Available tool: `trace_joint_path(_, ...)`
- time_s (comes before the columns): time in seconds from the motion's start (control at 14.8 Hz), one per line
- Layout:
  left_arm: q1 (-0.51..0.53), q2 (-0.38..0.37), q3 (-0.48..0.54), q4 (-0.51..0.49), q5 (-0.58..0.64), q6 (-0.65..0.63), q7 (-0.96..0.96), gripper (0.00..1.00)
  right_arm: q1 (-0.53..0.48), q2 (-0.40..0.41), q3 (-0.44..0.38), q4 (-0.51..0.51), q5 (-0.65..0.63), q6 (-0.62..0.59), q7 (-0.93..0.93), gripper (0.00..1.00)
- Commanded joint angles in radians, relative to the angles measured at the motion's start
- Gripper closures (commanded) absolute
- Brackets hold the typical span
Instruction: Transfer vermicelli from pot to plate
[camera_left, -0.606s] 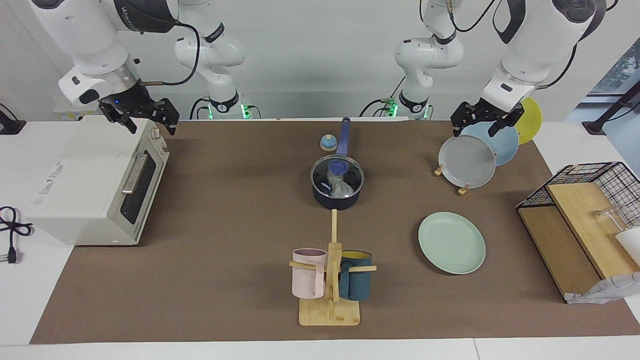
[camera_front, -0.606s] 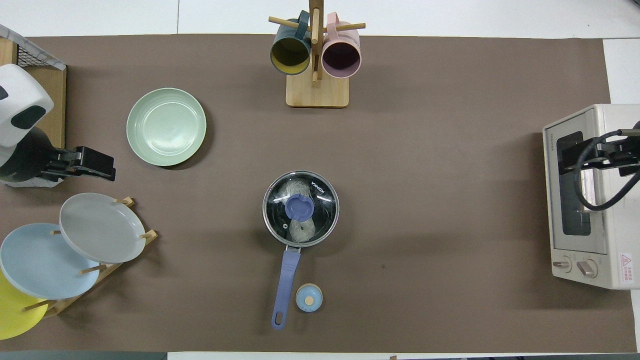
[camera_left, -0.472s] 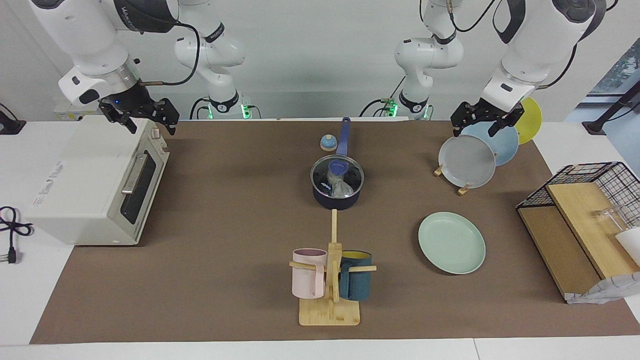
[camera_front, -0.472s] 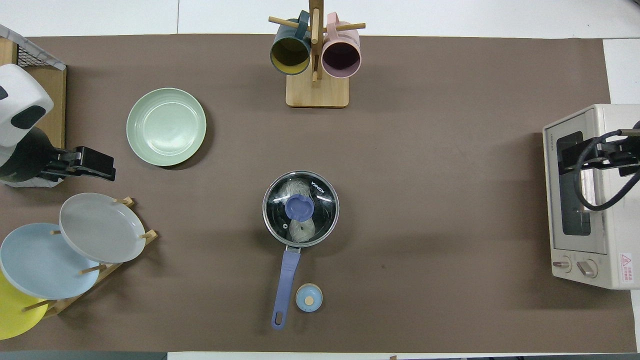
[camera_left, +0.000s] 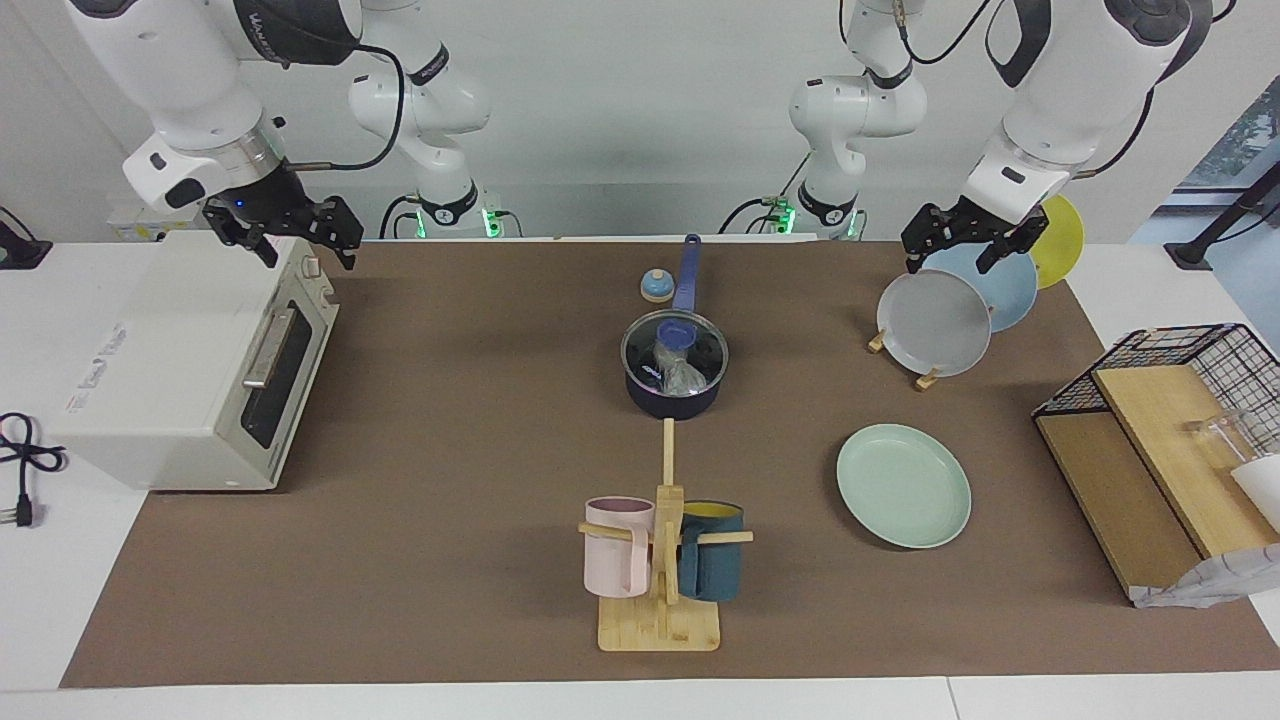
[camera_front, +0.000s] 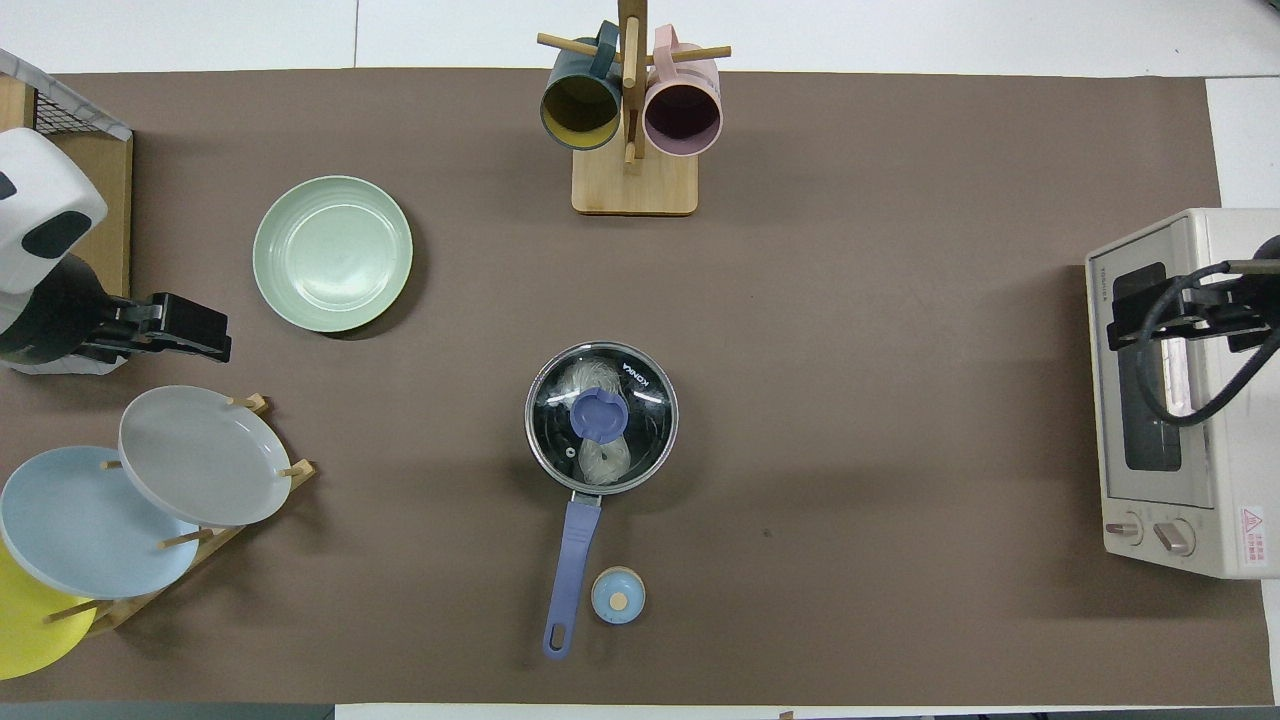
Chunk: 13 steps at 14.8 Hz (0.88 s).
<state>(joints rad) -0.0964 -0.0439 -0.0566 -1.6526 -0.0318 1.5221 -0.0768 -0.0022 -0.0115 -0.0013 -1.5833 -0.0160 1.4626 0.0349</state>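
Glass lid (camera_left: 674, 345) still on pot (camera_left: 673, 390) — right gripper (camera_left: 296, 236) still over toaster oven (camera_left: 190, 350); both grippers open, left gripper (camera_left: 960, 246) waiting.

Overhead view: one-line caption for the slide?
Lidded pot holding vermicelli mid-table, mint plate empty toward the left arm's end, left arm waiting and right arm starting to move at the table ends.

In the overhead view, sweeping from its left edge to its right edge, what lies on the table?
Plate rack → mint plate → pot with lid on, vermicelli inside → toaster oven.
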Motion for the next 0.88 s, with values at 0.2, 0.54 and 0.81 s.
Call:
trace_joint_path(0.2,0.012,-0.005,-0.006,0.005,0.01,-0.011,0.005,0.0,-0.005,0.011,0.128,0.023,0.021,-0.007,0.144,0.0)
trace_joint_path(0.54,0.012,-0.005,-0.006,0.005,0.01,-0.013,0.005,0.0,-0.004,0.083,0.262,0.106,0.018,-0.014,0.31,0.0)
trace_joint_path(0.81,0.012,-0.005,-0.006,0.005,0.012,-0.011,0.005,0.0,0.037,0.18,0.359,0.183,0.001,-0.005,0.431,0.0)
